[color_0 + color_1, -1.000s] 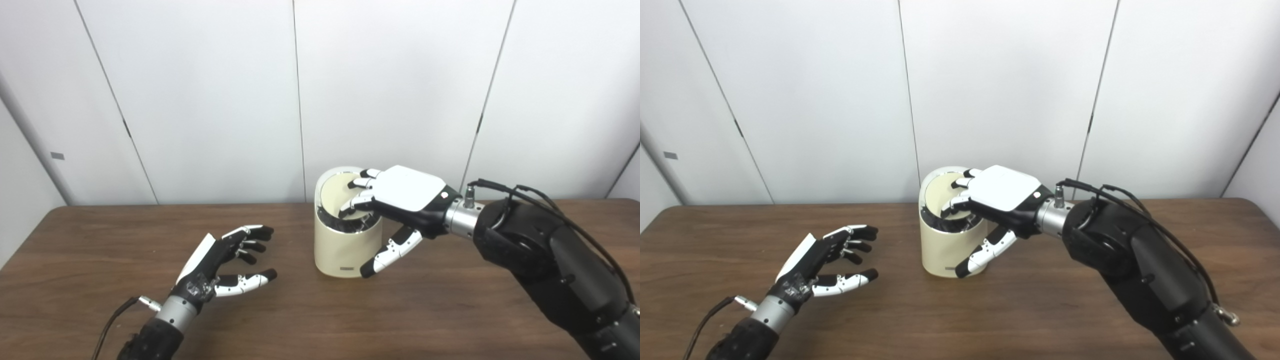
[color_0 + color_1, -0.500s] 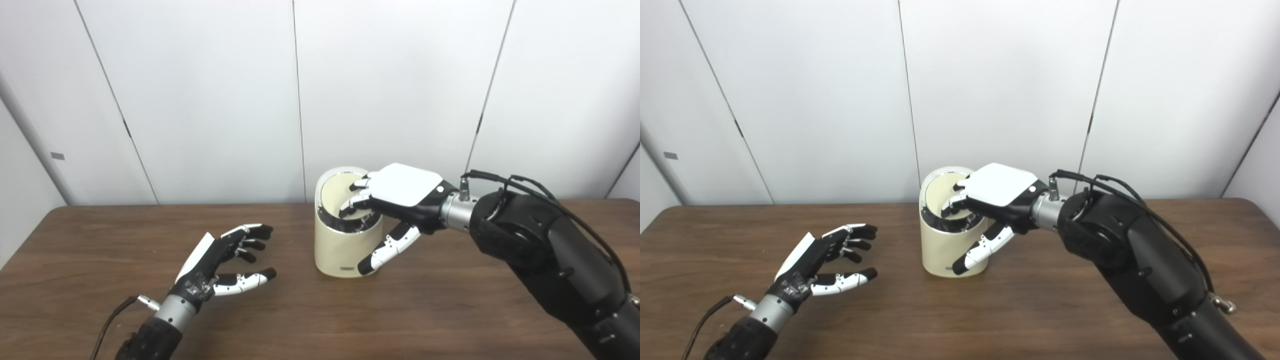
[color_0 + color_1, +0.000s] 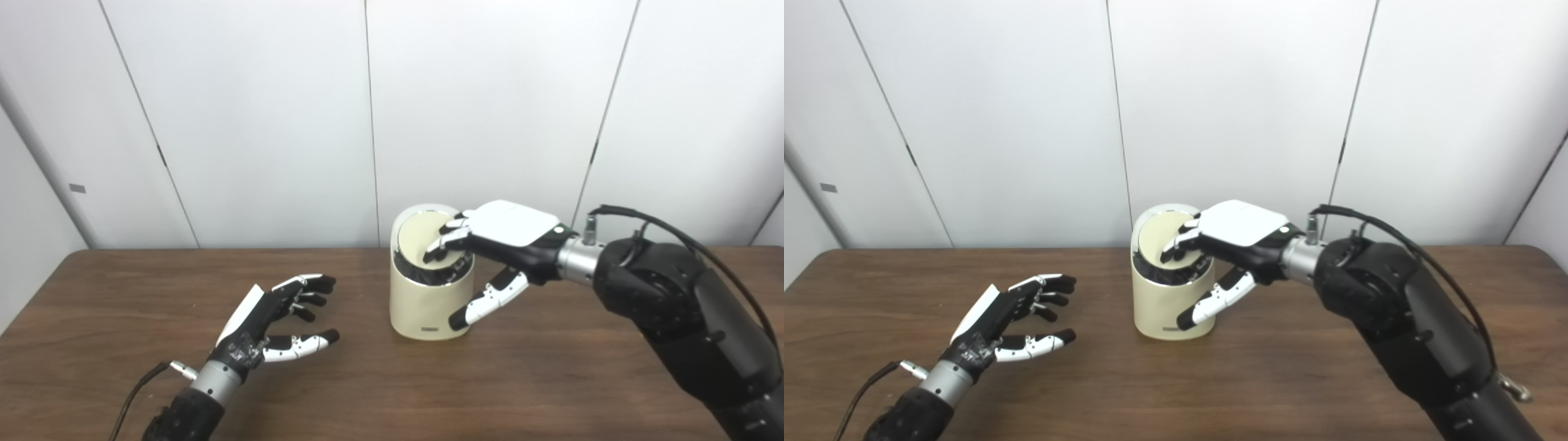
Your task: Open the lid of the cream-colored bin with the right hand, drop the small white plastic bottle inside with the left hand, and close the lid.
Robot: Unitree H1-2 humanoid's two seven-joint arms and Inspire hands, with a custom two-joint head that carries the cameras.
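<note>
The cream-colored bin (image 3: 422, 312) stands upright at the middle of the brown table. Its round lid (image 3: 415, 236) is shut, with a glossy dark band below its front edge. My right hand (image 3: 502, 236) lies over the bin's top, fingers curled down onto the lid. Its thumb stretches down along the bin's front right wall, and it grips nothing. My left hand (image 3: 269, 318) hovers low over the table to the left of the bin, open and empty, palm turned toward the bin. No small white bottle shows in either view.
The wooden table (image 3: 551, 380) runs the full width of the view, and white wall panels (image 3: 490, 104) stand close behind its far edge. A cable (image 3: 138, 386) trails from my left wrist.
The whole picture has shifted slightly, so the camera moved. My right hand has risen slightly and drawn back a little to the right over the lid, which now lies a bit flatter. The left hand has stayed still.
</note>
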